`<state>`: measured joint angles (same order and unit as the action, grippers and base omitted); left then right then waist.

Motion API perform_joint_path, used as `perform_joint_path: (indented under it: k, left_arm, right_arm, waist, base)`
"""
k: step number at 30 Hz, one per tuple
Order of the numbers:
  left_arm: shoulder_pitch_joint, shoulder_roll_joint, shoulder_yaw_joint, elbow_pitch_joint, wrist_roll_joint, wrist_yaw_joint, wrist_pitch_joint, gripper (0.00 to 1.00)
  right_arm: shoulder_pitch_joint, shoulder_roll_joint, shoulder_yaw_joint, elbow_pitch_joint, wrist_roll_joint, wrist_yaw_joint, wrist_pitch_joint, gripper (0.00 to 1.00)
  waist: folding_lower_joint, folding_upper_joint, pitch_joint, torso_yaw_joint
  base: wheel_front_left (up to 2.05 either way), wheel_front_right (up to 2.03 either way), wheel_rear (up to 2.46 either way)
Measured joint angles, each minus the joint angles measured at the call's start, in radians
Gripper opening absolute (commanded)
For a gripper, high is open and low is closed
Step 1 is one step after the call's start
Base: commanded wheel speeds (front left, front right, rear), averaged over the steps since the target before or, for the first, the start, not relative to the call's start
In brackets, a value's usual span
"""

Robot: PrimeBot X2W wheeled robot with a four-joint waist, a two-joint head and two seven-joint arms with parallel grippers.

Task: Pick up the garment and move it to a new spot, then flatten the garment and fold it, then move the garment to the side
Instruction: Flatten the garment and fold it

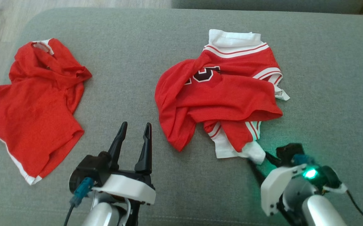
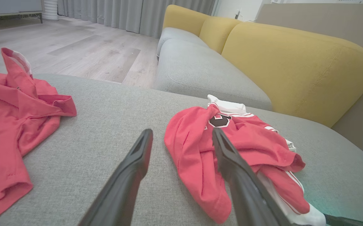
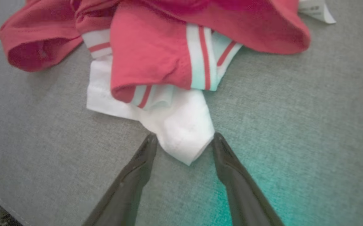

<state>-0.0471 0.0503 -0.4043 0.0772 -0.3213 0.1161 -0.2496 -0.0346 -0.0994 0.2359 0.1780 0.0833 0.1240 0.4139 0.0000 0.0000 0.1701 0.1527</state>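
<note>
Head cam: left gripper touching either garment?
No: the left gripper stands open over the bare grey cushion, between the plain red garment and the numbered jersey.

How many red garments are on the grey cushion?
2. A red garment lies at the left of the cushion; a crumpled red jersey lies right of centre, its white corner between the open fingers of the right gripper. Folds may hide more.

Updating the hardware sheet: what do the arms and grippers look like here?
Left gripper: two long black tapering fingers on a black base, white shell behind, silver forearm, teal connector with a dark cable. Right gripper: same dark fingers, white shell and silver forearm, plus a lit green light and a thin black cable.
</note>
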Motion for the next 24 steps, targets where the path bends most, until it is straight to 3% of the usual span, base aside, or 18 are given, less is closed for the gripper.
perform_joint_path:
  k: [1,2,9,24]
  left_arm:
    - [0.0,0.0,0.0,0.0,0.0,0.0,0.0,1.0]
    - [0.0,0.0,0.0,0.0,0.0,0.0,0.0,1.0]
    - [0.0,0.0,0.001,0.004,-0.005,0.0,0.0,1.0]
    - [0.006,0.0,0.025,0.005,-0.007,0.007,0.0,1.0]
  right_arm:
    - [-0.007,0.005,-0.013,0.005,0.007,0.0,0.0,0.27]
    - [-0.017,0.01,-0.024,0.015,0.012,0.0,-0.001,0.0]
    - [-0.033,0.03,-0.112,-0.001,0.097,0.0,-0.018,0.0]
    - [0.212,0.027,-0.392,-0.36,0.203,0.0,0.19,0.0]
  waist:
    - [0.0,0.0,0.002,-0.001]
    - [0.0,0.0,0.003,-0.002]
    - [0.0,0.0,-0.015,-0.007]
    - [0.0,0.0,-0.053,-0.038]
  base:
    - [0.0,0.0,0.0]
    - [0.0,0.0,0.0]
    - [0.0,0.0,0.0]
    - [0.0,0.0,0.0]
